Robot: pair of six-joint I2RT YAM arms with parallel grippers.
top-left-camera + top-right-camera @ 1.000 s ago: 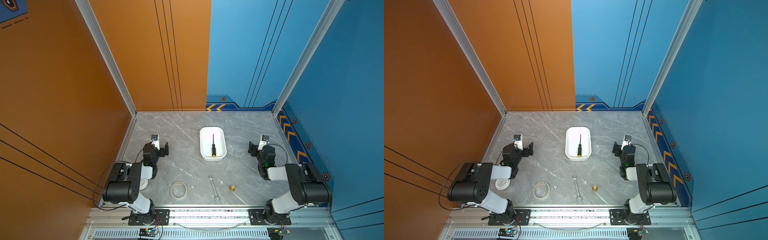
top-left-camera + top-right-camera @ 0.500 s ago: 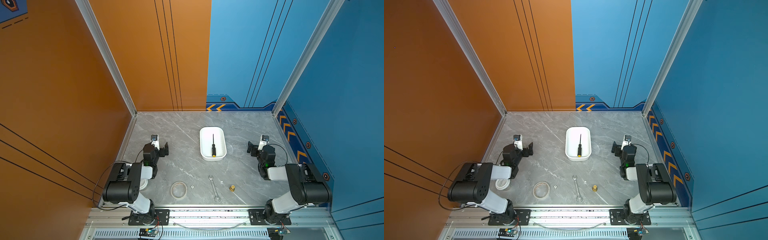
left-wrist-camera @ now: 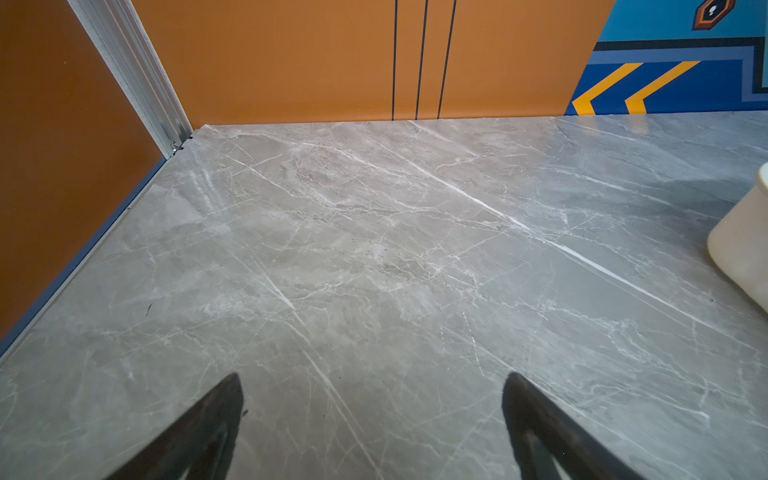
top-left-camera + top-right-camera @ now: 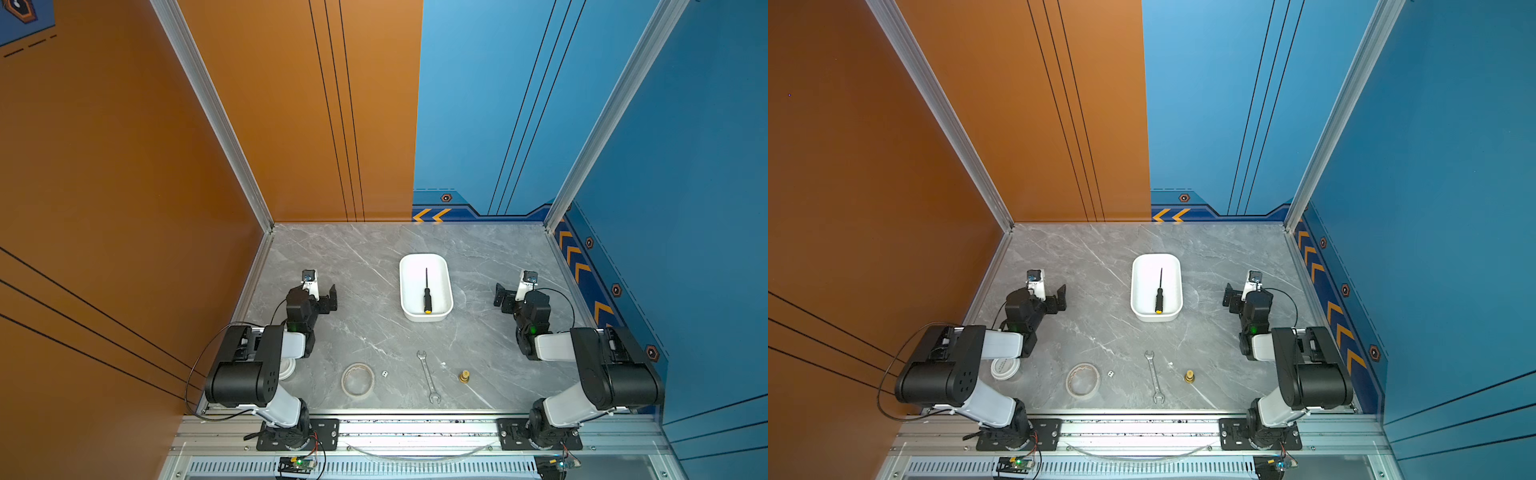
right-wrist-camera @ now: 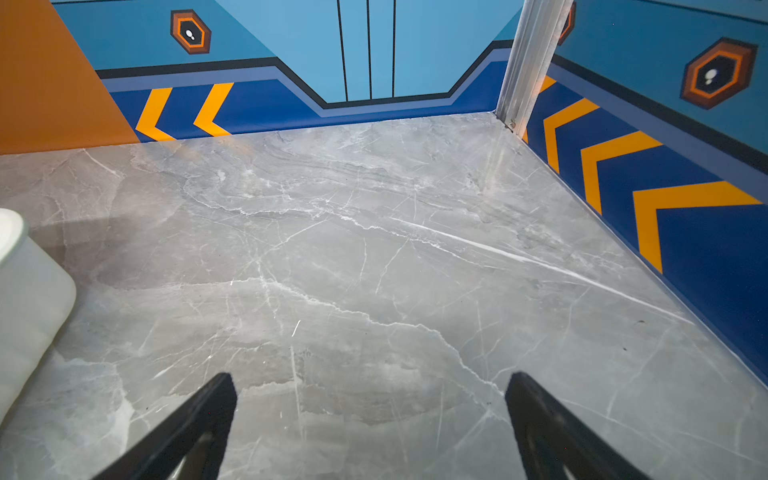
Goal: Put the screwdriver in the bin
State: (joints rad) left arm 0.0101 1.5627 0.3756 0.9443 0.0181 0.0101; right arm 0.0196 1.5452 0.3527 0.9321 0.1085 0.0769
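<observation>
Now, the left gripper (image 4: pixel 330 297) hangs at 9 o'clock from the bin (image 4: pixel 426 318), well apart, fingers spread and empty. Inside the bin lies the screwdriver (image 4: pixel 427 293), tip toward 12 o'clock, yellow butt toward 6. At 3 o'clock, the right gripper (image 4: pixel 502 296) is spread wide, holding nothing.
</observation>
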